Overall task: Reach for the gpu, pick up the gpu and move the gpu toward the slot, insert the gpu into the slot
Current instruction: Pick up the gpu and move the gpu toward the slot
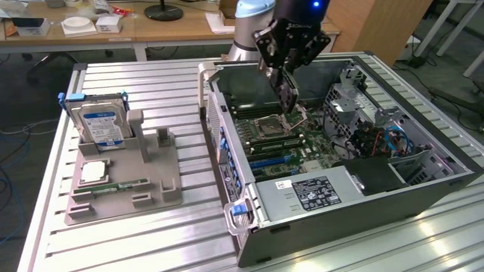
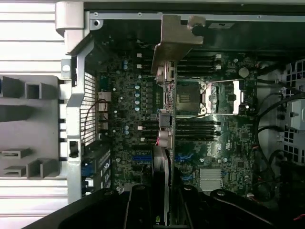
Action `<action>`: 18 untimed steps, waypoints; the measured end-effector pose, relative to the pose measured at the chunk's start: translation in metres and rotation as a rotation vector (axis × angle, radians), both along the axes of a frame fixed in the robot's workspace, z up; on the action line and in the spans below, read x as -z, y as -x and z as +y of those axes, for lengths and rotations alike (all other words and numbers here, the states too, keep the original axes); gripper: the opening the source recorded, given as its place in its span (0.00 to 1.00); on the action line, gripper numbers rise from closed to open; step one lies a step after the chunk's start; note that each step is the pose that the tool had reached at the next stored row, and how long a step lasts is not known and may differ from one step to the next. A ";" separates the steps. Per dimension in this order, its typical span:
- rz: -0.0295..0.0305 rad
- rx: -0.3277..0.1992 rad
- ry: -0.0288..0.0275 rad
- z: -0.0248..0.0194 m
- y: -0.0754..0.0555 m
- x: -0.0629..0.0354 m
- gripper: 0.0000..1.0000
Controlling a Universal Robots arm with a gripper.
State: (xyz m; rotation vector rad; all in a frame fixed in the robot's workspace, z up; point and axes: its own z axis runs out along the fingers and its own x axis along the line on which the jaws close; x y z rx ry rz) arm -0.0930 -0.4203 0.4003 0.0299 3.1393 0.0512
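My gripper [image 1: 284, 69] hangs over the open computer case and is shut on the gpu [image 1: 287, 95], a thin dark card held on edge above the CPU socket area. In the wrist view the gpu [image 2: 166, 129] shows edge-on, with its pale metal bracket [image 2: 175, 34] at the far end and its near end clamped in the gripper [image 2: 164, 207] between the black fingers [image 2: 138, 205]. The blue slot [image 1: 272, 163] lies on the green motherboard, nearer the case front than the card. It also shows in the wrist view as the slot [image 2: 143, 157], to one side of the card's edge.
The case [image 1: 226, 136] has upright walls around the motherboard [image 1: 302, 139], with a drive cage and cables [image 1: 378, 139] at the exterior view's right. A grey fixture [image 1: 124, 181] on the slatted table holds a blue-labelled hard drive [image 1: 102, 126], a CPU and a memory stick.
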 end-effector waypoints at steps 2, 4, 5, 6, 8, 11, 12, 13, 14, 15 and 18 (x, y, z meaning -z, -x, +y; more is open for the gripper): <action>-0.0001 0.000 0.0000 0.0000 -0.009 0.0006 0.26; -0.0001 0.000 0.0001 0.0000 -0.018 0.0013 0.26; -0.0002 0.000 0.0001 -0.0001 -0.023 0.0016 0.26; -0.0002 0.000 0.0001 0.0000 -0.027 0.0019 0.26; -0.0003 0.000 0.0000 0.0000 -0.036 0.0027 0.26; -0.0003 0.000 0.0001 0.0000 -0.050 0.0041 0.26; -0.0002 0.000 0.0000 0.0000 -0.055 0.0046 0.26; -0.0003 0.000 0.0000 0.0000 -0.059 0.0050 0.26; -0.0003 0.000 -0.0001 0.0000 -0.064 0.0055 0.26; -0.0003 0.000 -0.0001 0.0000 -0.068 0.0060 0.26; -0.0003 0.000 0.0002 -0.0001 -0.076 0.0066 0.26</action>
